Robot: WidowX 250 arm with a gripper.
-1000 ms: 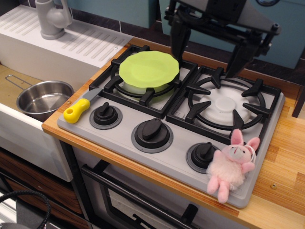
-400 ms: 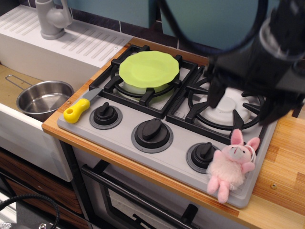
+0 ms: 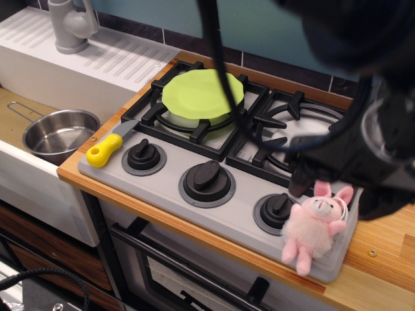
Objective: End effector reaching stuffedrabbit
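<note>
The stuffed rabbit [image 3: 316, 227], pale pink and fluffy with brighter pink ears and limbs, lies on the front right corner of the grey stove [image 3: 240, 214], beside the right knob [image 3: 277, 208]. My black gripper [image 3: 340, 194], blurred, hangs just above and behind the rabbit. Its left finger [image 3: 300, 183] is at the rabbit's upper left and its right finger [image 3: 381, 206] is at the rabbit's right. The fingers stand apart with the rabbit's ears between them, and they hold nothing. The gripper body hides most of the right burner.
A lime green plate [image 3: 202, 94] sits on the left burner. A yellow-handled knife [image 3: 105, 150] lies at the stove's left edge. A steel pot [image 3: 59, 134] is in the sink and a grey faucet [image 3: 70, 26] behind it. A black cable [image 3: 219, 71] hangs over the plate.
The gripper has swung from the back wall forward and down across the right burner to just above the rabbit. The rabbit and the other things have not moved.
</note>
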